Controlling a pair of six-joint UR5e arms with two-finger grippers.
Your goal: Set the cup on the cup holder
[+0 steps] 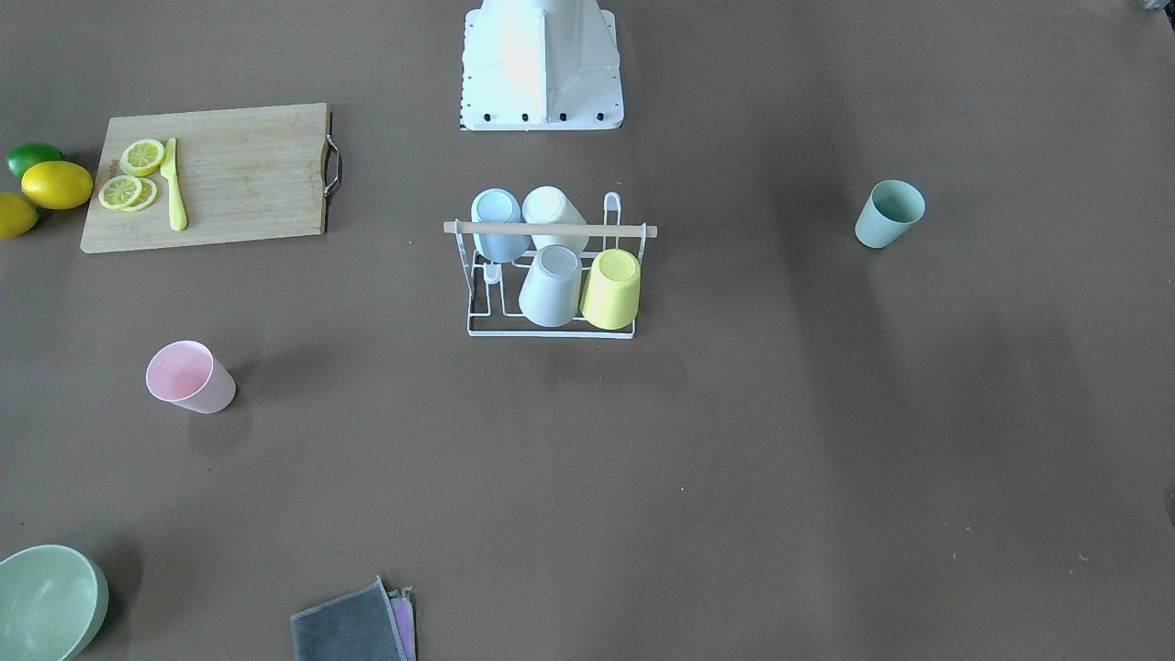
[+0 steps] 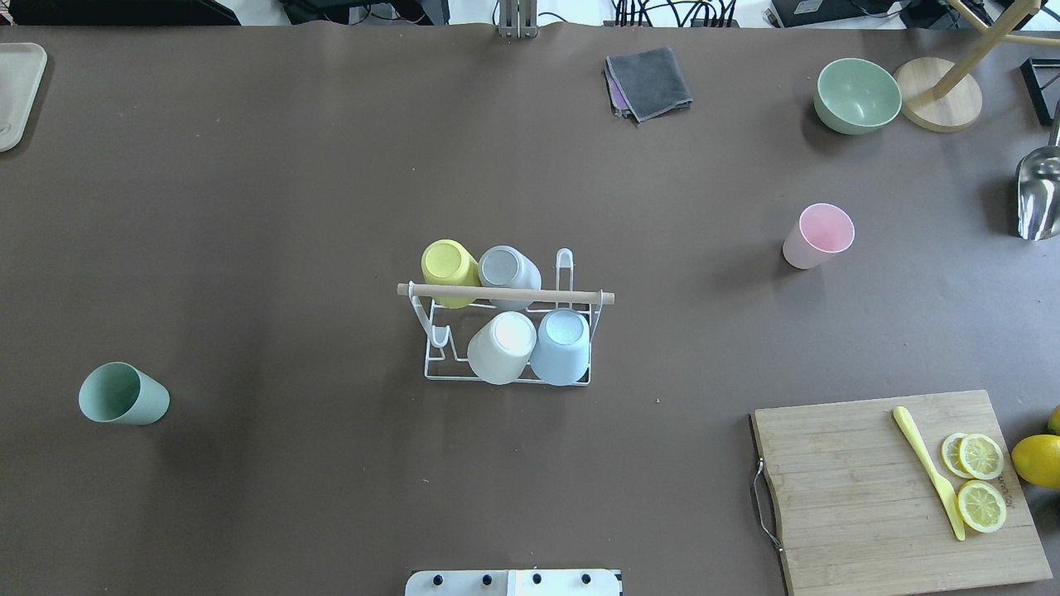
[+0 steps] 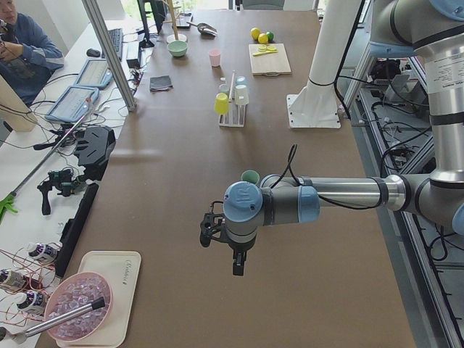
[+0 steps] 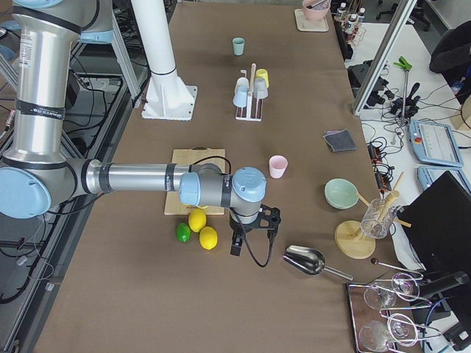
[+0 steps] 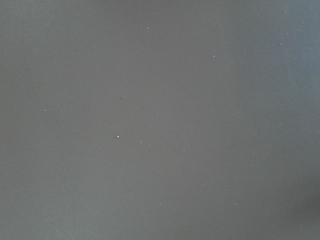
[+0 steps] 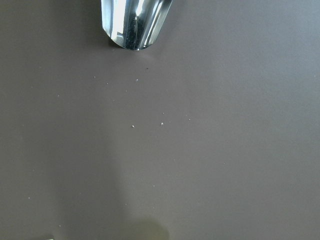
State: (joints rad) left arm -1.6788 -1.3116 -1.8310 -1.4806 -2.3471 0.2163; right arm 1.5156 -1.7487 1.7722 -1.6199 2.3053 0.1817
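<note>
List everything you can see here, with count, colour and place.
cup holder: 1, white wire with wooden rod, table centre
cups on the holder: 4, yellow, grey, white, light blue, upside down
loose cups: 2, green cup on robot's left, pink cup on its right
cutting board: 1, wooden, near right
lemon slices: 3, yellow, on the board
knife: 1, yellow, on the board
lemons: 2, yellow, beside the board
lime: 1, green, beside the lemons
bowl: 1, green, far right
cloths: 2, grey over purple, far edge
scoop: 1, metal, right edge
end effectors: 2, black, left and right table ends
</note>
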